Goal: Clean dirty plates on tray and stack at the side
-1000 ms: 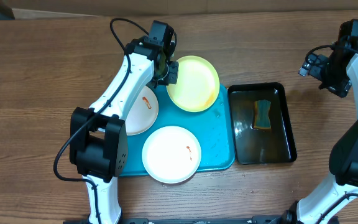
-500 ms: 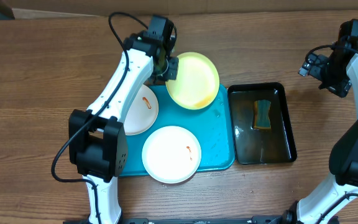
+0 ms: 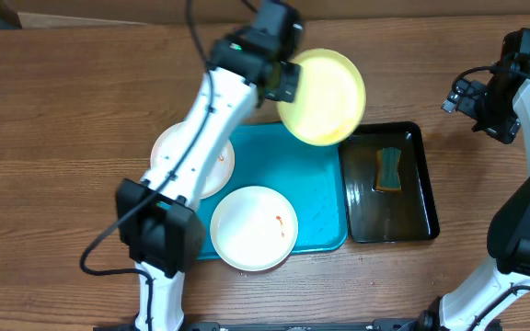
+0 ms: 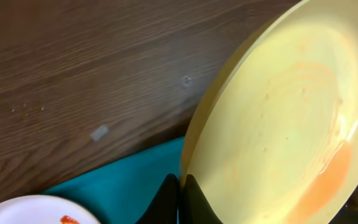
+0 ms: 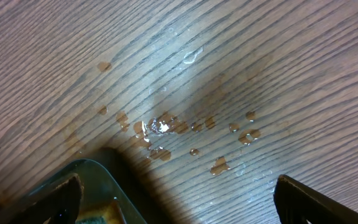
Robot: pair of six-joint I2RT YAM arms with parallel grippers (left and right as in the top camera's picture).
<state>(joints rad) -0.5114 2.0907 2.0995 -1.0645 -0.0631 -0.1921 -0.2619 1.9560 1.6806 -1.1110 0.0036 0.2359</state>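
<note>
- The pale yellow-green plate (image 3: 325, 97) is held up at a tilt over the far edge of the tray (image 3: 316, 184) and the nearest corner of the black tub (image 3: 428, 198), apparently clear of both.
- The left gripper (image 3: 282, 81) is clamped on the plate's rim. The wrist view shows its fingers (image 4: 165, 202) pinching only the very edge, so the hold looks thin.
- An orange smear (image 4: 328, 180) sits low on the inner face, away from the pinch. That face should end up turned toward the sponge (image 3: 389, 170) in the tub.
- Carry slowly and keep the tilt steady, because a rim pinch could let the plate swing.
- The right gripper (image 5: 178, 193) is spread wide and holds nothing, over wet table (image 5: 166, 74) beside the tub. It is probably the one to take the sponge.
- The left white plate (image 3: 166, 156) and the front white plate (image 3: 254, 228) lie at the tray's edges, each with a red mark.
</note>
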